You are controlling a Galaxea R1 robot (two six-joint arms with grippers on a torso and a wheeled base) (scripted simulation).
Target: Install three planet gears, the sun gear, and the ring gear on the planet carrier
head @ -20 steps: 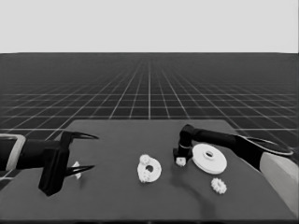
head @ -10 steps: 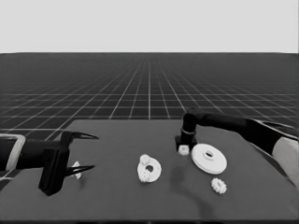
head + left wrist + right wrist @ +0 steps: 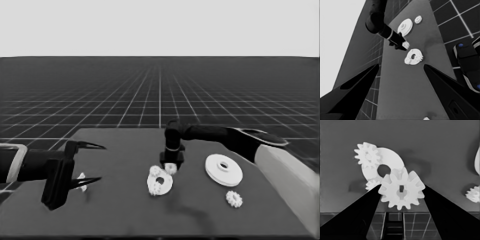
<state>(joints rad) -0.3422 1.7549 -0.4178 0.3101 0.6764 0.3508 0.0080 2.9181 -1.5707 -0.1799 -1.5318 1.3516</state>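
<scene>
— Any lettering, labels, brands or numbers to read on the table (image 3: 125, 210)?
— None; its dark surface bears no print.
— And on the white parts?
— Nothing legible on the larger round part (image 3: 223, 170), right, nor on the smaller round part (image 3: 160, 184), near centre. No signs can be read anywhere.

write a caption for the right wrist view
Right gripper holds a toothed gear over the smaller round part, which already carries two gears.
</scene>
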